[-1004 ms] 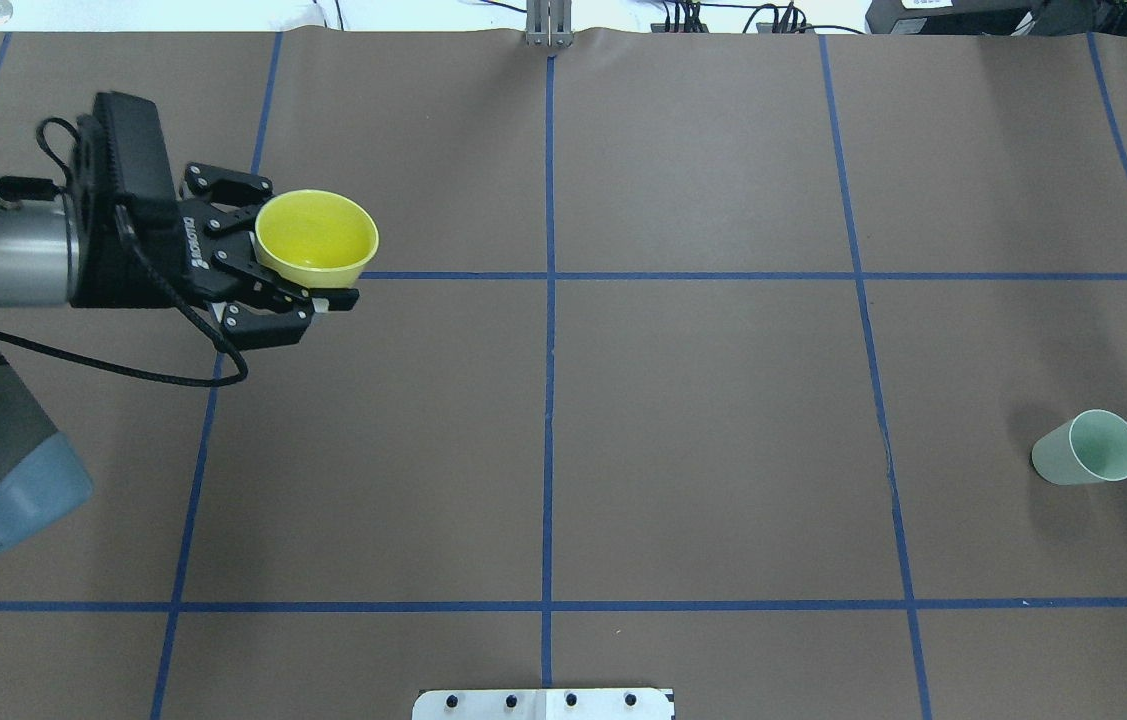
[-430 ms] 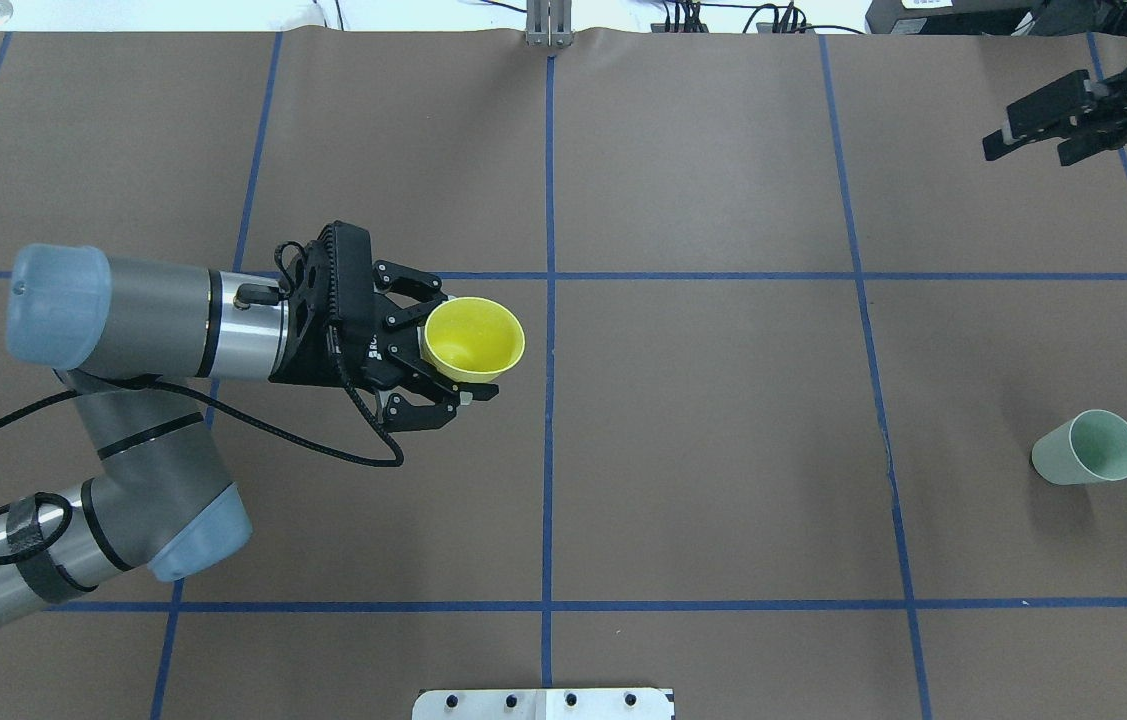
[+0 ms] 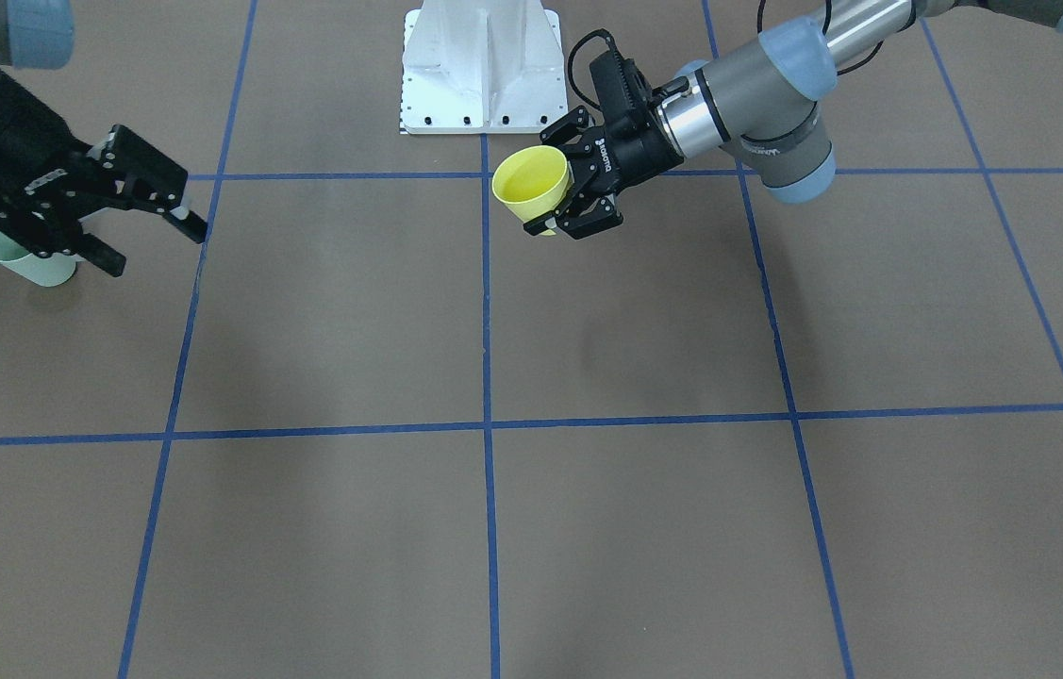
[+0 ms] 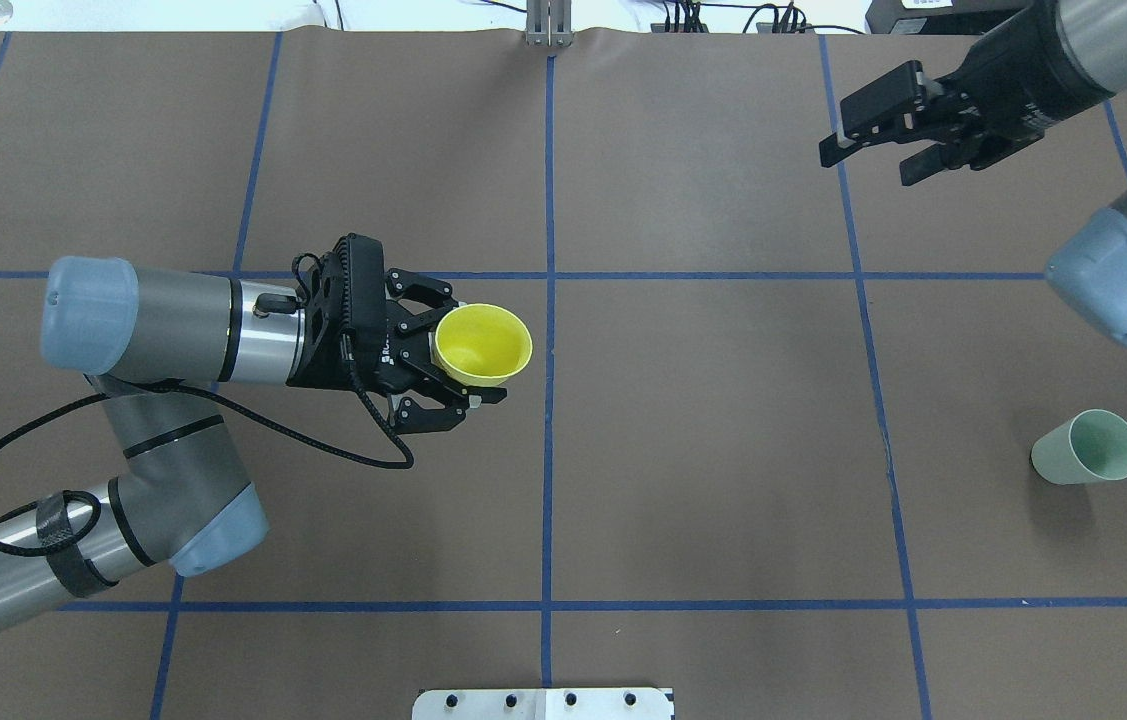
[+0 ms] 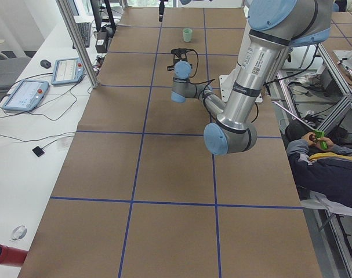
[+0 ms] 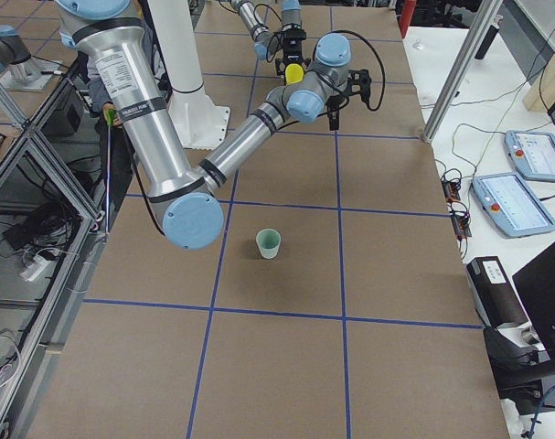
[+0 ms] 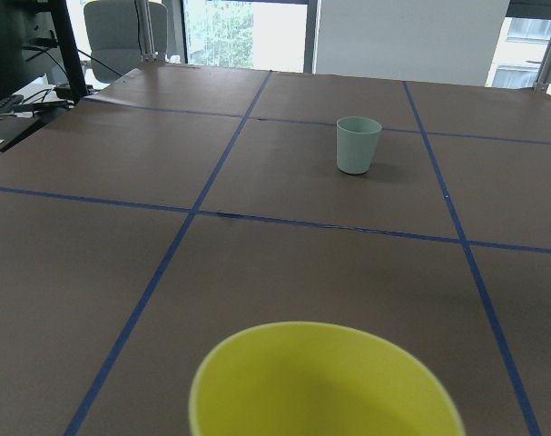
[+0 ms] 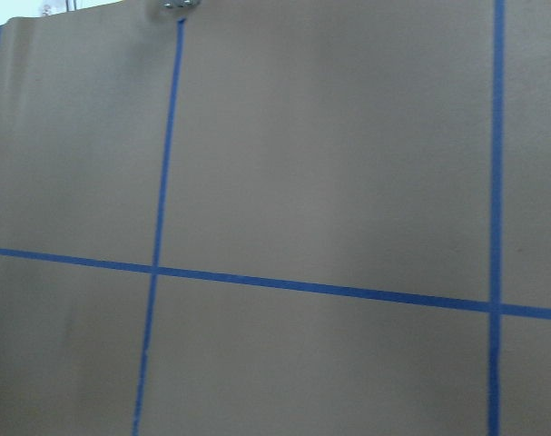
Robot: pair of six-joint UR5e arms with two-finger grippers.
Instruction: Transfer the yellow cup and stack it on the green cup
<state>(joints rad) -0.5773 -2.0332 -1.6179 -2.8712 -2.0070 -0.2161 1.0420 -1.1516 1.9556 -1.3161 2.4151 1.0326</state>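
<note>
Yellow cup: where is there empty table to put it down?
On the brown table, the middle squares between the bright yellow plastic cup and the pale green plastic cup are bare. It's crowded only around the green cup, near the right arm.

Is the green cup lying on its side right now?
No, the green cup stands upright on the table with its mouth facing up, as the left wrist view shows.
</note>
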